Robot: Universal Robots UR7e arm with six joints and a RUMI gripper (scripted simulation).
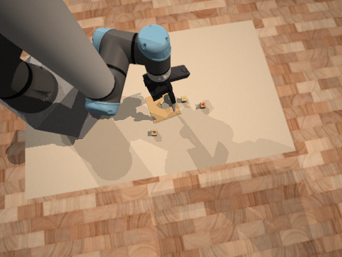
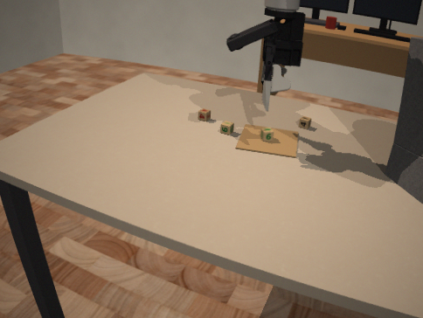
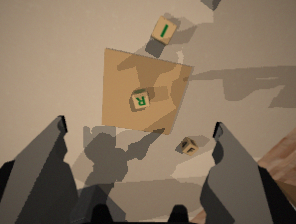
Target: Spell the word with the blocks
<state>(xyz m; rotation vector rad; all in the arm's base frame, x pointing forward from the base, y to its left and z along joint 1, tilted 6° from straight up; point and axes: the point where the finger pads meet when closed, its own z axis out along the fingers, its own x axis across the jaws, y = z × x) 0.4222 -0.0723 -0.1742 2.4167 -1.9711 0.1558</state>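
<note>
A small tan mat (image 1: 163, 109) lies on the table; it also shows in the exterior view (image 2: 268, 141) and in the wrist view (image 3: 145, 92). One block with a green R (image 3: 140, 100) (image 2: 267, 134) sits on the mat. A block with a green I (image 3: 163, 28) (image 1: 184, 99) (image 2: 226, 127) lies just off the mat. A block with a red letter (image 1: 203, 104) (image 2: 204, 114) lies further out on the same side. A block with a dark letter (image 1: 154, 133) (image 2: 305, 122) (image 3: 189, 146) lies off the mat on the other side. My gripper (image 1: 166, 102) (image 2: 266, 105) (image 3: 142, 119) hangs above the mat, open and empty.
My arm (image 1: 116, 56) and its grey base (image 2: 411, 131) stand beside the blocks. A wooden desk (image 2: 358, 44) with monitors and a red cup (image 2: 331, 22) stands behind the table. The table's near edge (image 2: 197, 258) drops to a wood floor.
</note>
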